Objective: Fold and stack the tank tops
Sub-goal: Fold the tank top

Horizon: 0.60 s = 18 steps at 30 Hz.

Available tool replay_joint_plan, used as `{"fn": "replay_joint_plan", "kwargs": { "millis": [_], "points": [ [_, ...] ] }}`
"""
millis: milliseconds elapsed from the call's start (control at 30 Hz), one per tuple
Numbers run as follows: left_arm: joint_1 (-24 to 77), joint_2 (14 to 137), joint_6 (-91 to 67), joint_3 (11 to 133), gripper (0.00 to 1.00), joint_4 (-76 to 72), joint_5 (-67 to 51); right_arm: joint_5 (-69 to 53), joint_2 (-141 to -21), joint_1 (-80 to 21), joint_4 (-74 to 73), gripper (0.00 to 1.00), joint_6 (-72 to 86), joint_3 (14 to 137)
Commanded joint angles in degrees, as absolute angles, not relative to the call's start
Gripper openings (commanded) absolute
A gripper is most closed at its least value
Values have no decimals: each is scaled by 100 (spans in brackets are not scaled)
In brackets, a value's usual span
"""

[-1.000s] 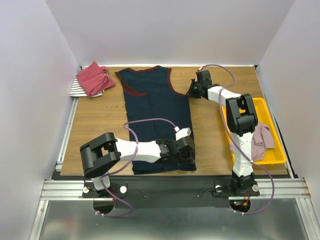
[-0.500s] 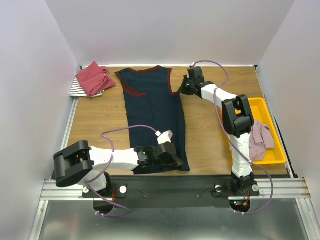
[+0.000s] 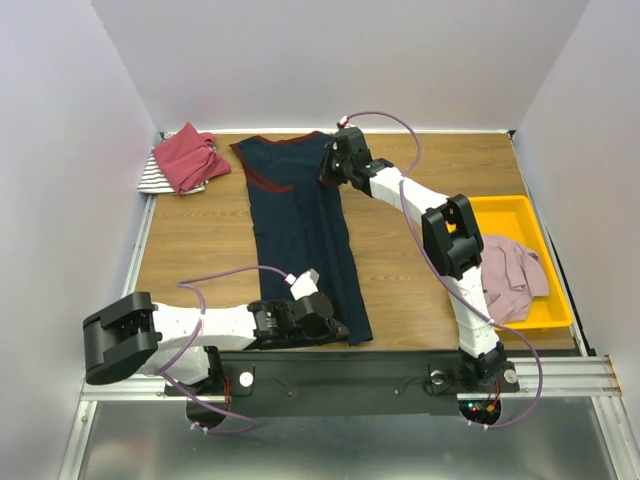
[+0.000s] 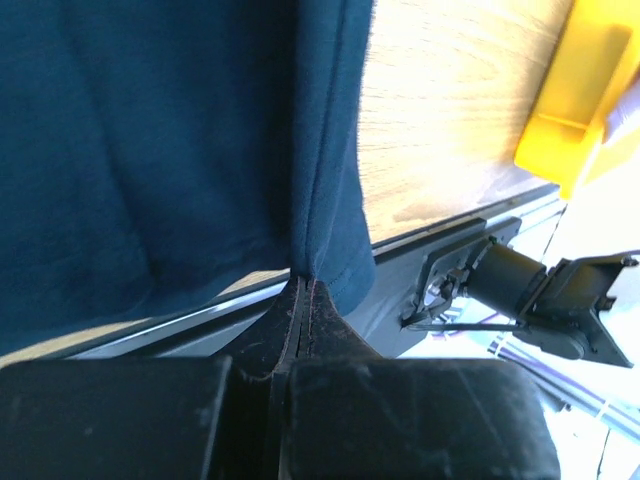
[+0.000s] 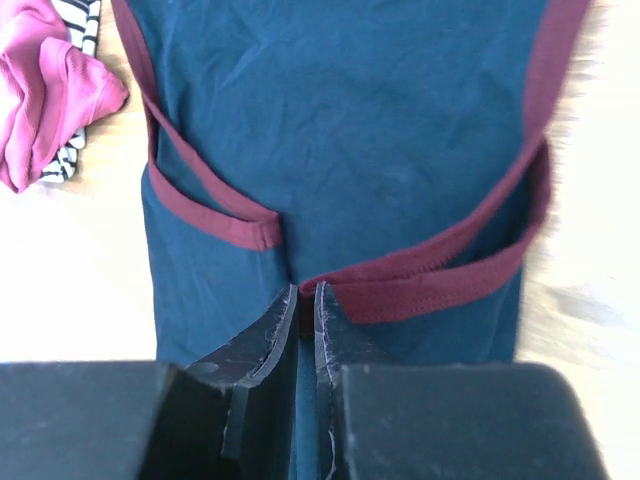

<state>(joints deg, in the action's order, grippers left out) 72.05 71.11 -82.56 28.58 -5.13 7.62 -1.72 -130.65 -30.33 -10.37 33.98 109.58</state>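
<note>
From above, light falls soft and even, shadows faint. At my left wrist the bench [image 4: 440, 120] glares yellow-white; my left tool [image 4: 303, 290] is dark, blurred. At my right wrist the bench blows out white, the navy top [image 5: 330, 120] sharp.

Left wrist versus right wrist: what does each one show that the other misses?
Left wrist only: a corner of the yellow tray and the left gripper pinching the navy tank top at its hem. Right wrist only: maroon trim, the red top on the striped top, the right gripper pinching near a strap. Both: navy cloth clamped over the wooden table.
</note>
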Motion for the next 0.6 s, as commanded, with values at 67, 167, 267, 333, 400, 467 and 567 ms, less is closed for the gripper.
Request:
{"fn": "replay_joint_plan", "kwargs": {
  "millis": [67, 167, 267, 333, 400, 467, 567],
  "points": [
    [7347, 6786, -8911, 2795, 0, 420, 791, 62, -13499, -3181, -923, 5, 3533, 11574],
    [7365, 6662, -9078, 2821, 0, 781, 826, 70, -13623, -3234, -932, 5, 3542, 11680],
    [7365, 6539, -9140, 2839, 0, 1088, 826, 105, -13702, -3304, -923, 5, 3595, 11733],
    [7365, 6452, -9149, 2839, 0, 1221, 835, 149, -13728, -3313, -914, 5, 3604, 11768],
    [7365, 6399, -9202, 2830, 0, 1379, 817, 167, -13737, -3331, -914, 4, 3612, 11821],
    [7365, 6355, -9220, 2778, 0, 1459, 800, 176, -13781, -3349, -923, 5, 3612, 11891],
    [7365, 6320, -9290, 2681, 0, 1529, 712, 176, -13860, -3384, -923, 5, 3621, 12032]
  ]
}}
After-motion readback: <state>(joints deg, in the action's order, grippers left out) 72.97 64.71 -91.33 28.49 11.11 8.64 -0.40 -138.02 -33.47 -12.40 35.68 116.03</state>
